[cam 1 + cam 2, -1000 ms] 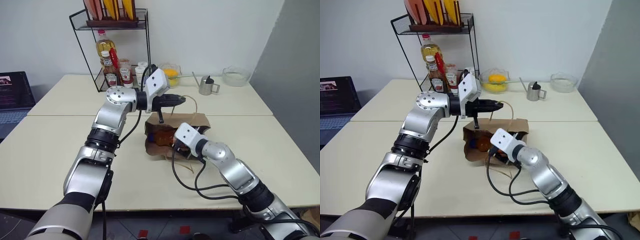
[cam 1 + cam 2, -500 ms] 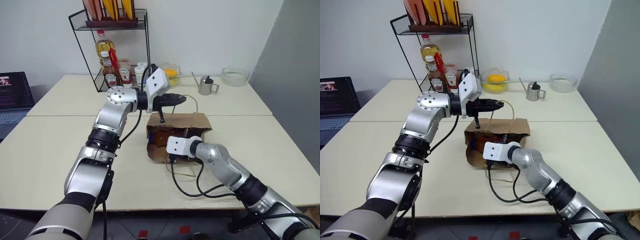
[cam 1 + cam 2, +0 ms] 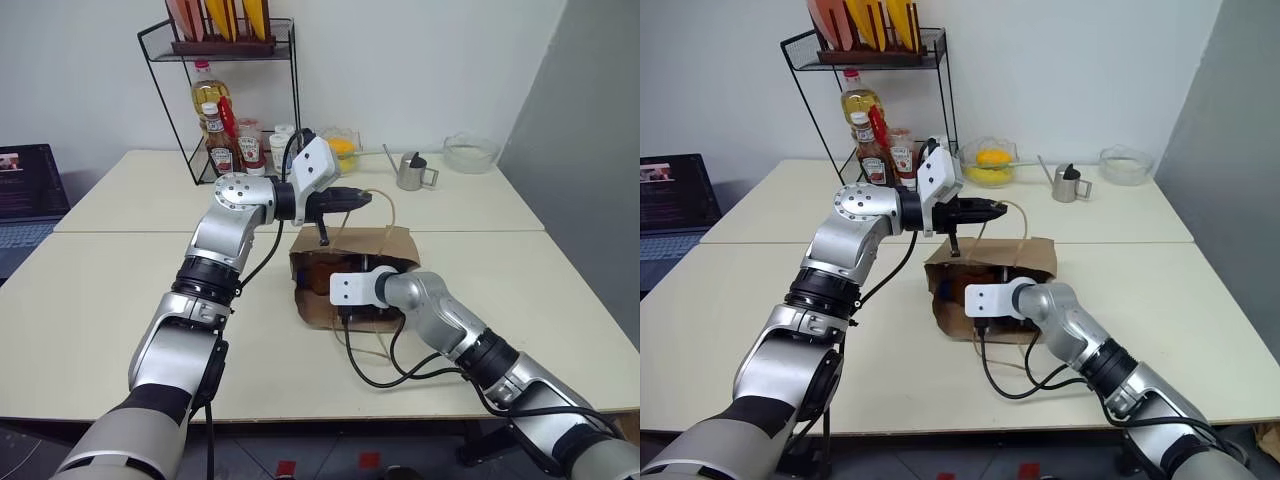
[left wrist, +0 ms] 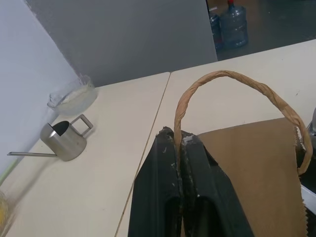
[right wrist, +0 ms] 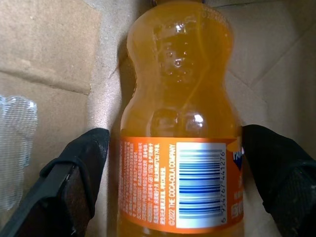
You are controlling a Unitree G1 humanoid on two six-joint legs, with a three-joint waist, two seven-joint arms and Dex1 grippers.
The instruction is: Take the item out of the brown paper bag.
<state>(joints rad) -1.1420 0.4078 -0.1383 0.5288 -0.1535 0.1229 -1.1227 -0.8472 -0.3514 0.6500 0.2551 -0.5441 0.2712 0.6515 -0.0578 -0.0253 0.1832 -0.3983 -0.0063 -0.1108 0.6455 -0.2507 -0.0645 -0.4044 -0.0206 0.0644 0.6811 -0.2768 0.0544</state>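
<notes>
Reaching into the mouth of the brown paper bag [image 3: 352,268], the right gripper [image 5: 173,192] has its 2 black fingers [image 5: 74,182] spread wide, 1 on each side of the item [image 5: 180,128]. The item is an orange drink bottle with an orange label and white barcode panel, lying inside the bag on the brown paper; the fingers flank its labelled part, contact cannot be told. The bag lies on its side on the cream table [image 3: 90,290]. Above it, the left gripper [image 4: 178,148] is clamped tight on 1 looped paper-cord handle [image 4: 232,81]. Farther back: small metal watering can [image 3: 411,172], glass bowl [image 3: 470,153], wire rack [image 3: 222,90] with sauce bottles.
</notes>
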